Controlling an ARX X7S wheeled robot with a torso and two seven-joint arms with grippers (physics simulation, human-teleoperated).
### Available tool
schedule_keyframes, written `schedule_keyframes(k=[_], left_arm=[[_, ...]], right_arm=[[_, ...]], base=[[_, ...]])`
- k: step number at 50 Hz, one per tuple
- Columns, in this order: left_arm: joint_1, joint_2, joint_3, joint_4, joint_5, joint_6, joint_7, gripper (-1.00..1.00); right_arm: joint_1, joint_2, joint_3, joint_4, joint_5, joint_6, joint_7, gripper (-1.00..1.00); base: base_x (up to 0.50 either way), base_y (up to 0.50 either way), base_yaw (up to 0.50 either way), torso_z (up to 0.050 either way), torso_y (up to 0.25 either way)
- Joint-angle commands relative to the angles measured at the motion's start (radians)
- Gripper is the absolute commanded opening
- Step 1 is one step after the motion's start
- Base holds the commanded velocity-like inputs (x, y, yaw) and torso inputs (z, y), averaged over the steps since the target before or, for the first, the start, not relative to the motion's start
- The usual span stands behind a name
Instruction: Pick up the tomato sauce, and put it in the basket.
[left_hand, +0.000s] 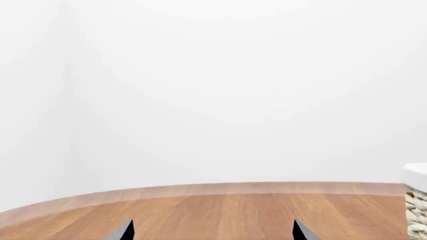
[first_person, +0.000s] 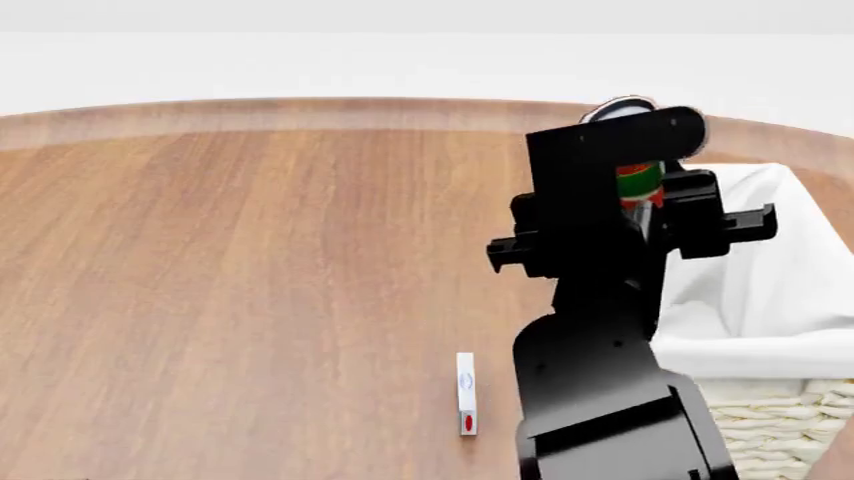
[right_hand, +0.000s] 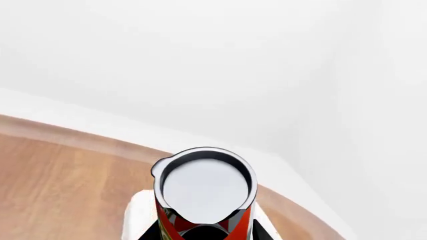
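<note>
The tomato sauce (first_person: 638, 183) is a small tin with a silver top and a red and green label. It is held aloft in my right gripper (first_person: 643, 205), above the left rim of the basket (first_person: 767, 300), a cream wicker basket with a white cloth liner. In the right wrist view the tin's silver top (right_hand: 205, 192) fills the space between the jaws of the right gripper (right_hand: 207, 235), with the liner (right_hand: 137, 217) below it. My left gripper (left_hand: 213, 232) is open and empty over the wooden table; only its two fingertips (left_hand: 123, 231) show. The basket's edge (left_hand: 417, 200) shows at the side.
The round wooden table (first_person: 240, 260) has a raised rim at the back, with a white wall beyond. A small white strip with a red dot (first_person: 466, 393) lies on the table left of my right arm.
</note>
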Motion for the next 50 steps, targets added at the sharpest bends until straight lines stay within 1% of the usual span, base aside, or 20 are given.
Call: schedule_keyframes(k=[1, 9, 17, 20, 24, 25, 31, 34, 40, 50], left_arm=[[-0.002, -0.003, 0.003, -0.001, -0.002, -0.001, -0.004, 1.0], [0.001, -0.006, 0.004, 0.0, -0.002, 0.002, -0.007, 1.0], [0.0, -0.01, 0.004, 0.0, -0.005, 0.002, -0.01, 1.0], [-0.002, -0.009, 0.005, -0.003, -0.003, 0.001, -0.011, 1.0], [-0.003, -0.009, 0.007, -0.004, -0.002, 0.002, -0.013, 1.0], [-0.004, -0.008, 0.009, -0.006, 0.0, 0.003, -0.014, 1.0], [-0.001, -0.012, 0.008, -0.003, -0.004, 0.005, -0.015, 1.0], [-0.006, -0.012, 0.008, -0.005, -0.009, 0.001, -0.015, 1.0], [-0.003, -0.016, 0.008, -0.005, -0.013, 0.005, -0.016, 1.0], [-0.006, -0.017, 0.008, -0.012, -0.018, 0.002, -0.02, 1.0]], right_arm=[[0.106, 0.007, 0.016, 0.154, -0.023, -0.014, -0.015, -1.0], [0.197, 0.002, 0.033, 0.303, -0.021, -0.042, -0.013, -1.0], [0.347, -0.004, 0.062, 0.576, -0.006, -0.09, -0.027, -1.0], [0.413, -0.01, 0.048, 0.718, -0.017, -0.132, -0.032, -1.0], [0.464, -0.022, 0.04, 0.848, -0.02, -0.16, -0.036, -1.0], [0.483, -0.031, 0.023, 0.922, -0.031, -0.189, -0.041, -1.0], [0.564, -0.057, 0.025, 1.132, -0.029, -0.299, -0.034, -1.0], [0.623, -0.077, 0.024, 1.305, -0.029, -0.391, -0.03, -1.0], [0.612, -0.062, 0.061, 1.313, -0.003, -0.347, -0.018, -1.0], [0.634, -0.059, 0.088, 1.313, -0.013, -0.287, -0.027, -1.0]], base=[[0.0, 0.0, 0.0, 0.0, 0.0], [0.0, 0.0, 0.0, 0.0, 0.0], [0.0, 0.0, 0.0, 0.0, 0.0], [0.0, 0.0, 0.0, 0.0, 0.0], [0.0, 0.0, 0.0, 0.0, 0.003], [0.0, 0.0, 0.0, 0.0, 0.0], [0.0, 0.0, 0.0, 0.0, 0.0], [0.0, 0.0, 0.0, 0.0, 0.0], [0.0, 0.0, 0.0, 0.0, 0.0], [0.0, 0.0, 0.0, 0.0, 0.0]])
